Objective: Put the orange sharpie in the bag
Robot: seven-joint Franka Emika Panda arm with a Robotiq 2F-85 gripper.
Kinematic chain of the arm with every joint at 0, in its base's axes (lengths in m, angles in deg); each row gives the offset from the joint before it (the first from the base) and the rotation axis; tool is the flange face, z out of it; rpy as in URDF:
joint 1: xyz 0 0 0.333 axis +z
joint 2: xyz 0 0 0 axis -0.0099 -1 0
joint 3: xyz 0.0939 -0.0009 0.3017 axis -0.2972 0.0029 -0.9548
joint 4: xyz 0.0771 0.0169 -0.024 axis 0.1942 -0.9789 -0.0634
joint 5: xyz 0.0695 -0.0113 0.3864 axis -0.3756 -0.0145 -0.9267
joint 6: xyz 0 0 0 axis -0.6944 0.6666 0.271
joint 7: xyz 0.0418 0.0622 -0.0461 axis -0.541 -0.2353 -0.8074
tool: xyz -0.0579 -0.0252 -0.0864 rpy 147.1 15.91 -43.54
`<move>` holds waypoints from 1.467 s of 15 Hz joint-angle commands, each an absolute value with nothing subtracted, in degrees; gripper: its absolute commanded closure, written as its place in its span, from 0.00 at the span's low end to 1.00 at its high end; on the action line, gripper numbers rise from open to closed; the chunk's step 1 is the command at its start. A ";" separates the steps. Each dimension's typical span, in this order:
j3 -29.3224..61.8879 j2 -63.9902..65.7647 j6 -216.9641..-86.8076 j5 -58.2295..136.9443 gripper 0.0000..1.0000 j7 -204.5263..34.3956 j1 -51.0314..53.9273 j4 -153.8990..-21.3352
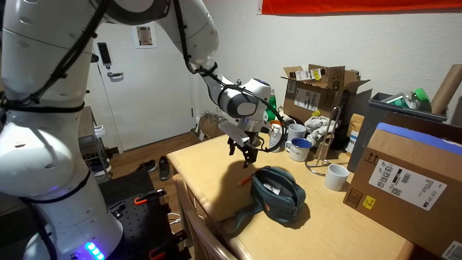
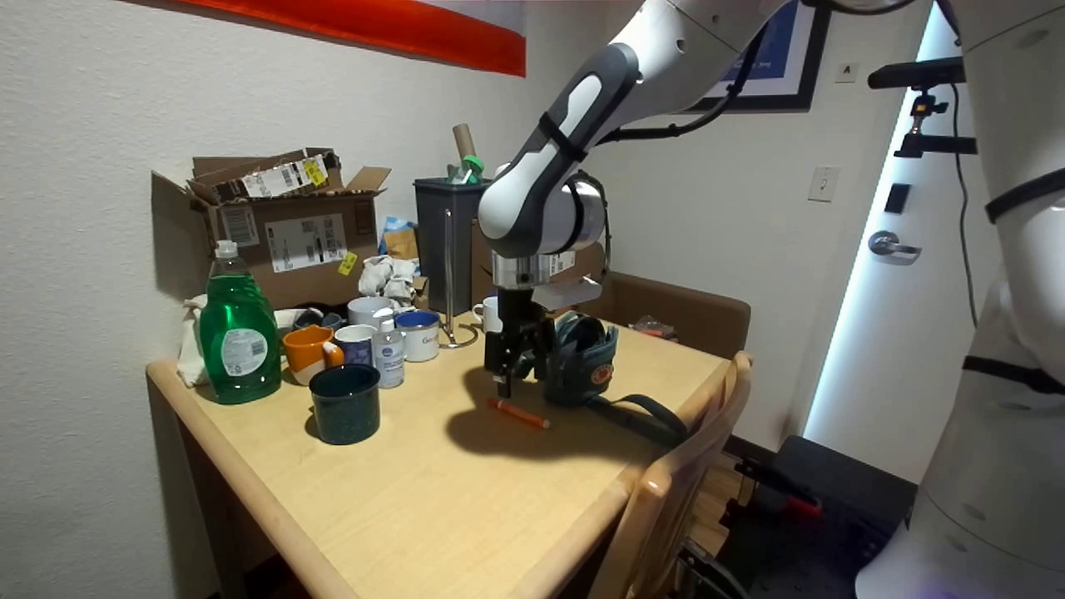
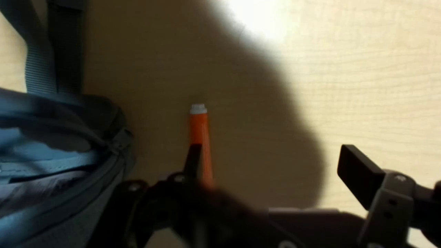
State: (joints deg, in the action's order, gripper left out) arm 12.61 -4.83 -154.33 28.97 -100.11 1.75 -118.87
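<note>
In an exterior view, the soft, dark blue-green fabric bag (image 1: 274, 202) stands open-mouthed on the pale wooden table (image 1: 339, 224). In an exterior view, the slim orange marker pen (image 2: 520, 413) lies flat just beside the bag, under the black two-fingered gripper (image 2: 522, 379). In the wrist view, the gripper is spread wide, holding nothing; the pen's long axis runs nearly top to bottom, pale end (image 3: 198, 109) toward the top, roughly square to the closing direction. One fingertip (image 3: 193, 159) overlaps the pen. The step seems to be lining up the pick; the next move likely needs a shift bagward, then lowering astride the pen.
</note>
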 commanded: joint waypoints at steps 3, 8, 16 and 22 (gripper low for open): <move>10.09 -10.07 -153.98 29.56 0.00 -105.35 -1.55 -113.43; 10.40 -13.96 -154.21 31.47 0.00 -105.21 -1.63 -109.27; 11.10 -18.99 -160.50 30.57 0.00 -98.24 -1.90 -107.60; 10.28 -20.72 -161.48 30.25 0.06 -98.71 -3.21 -106.67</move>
State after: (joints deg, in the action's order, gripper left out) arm 11.36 -20.12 -160.89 30.44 -99.27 -1.97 -107.79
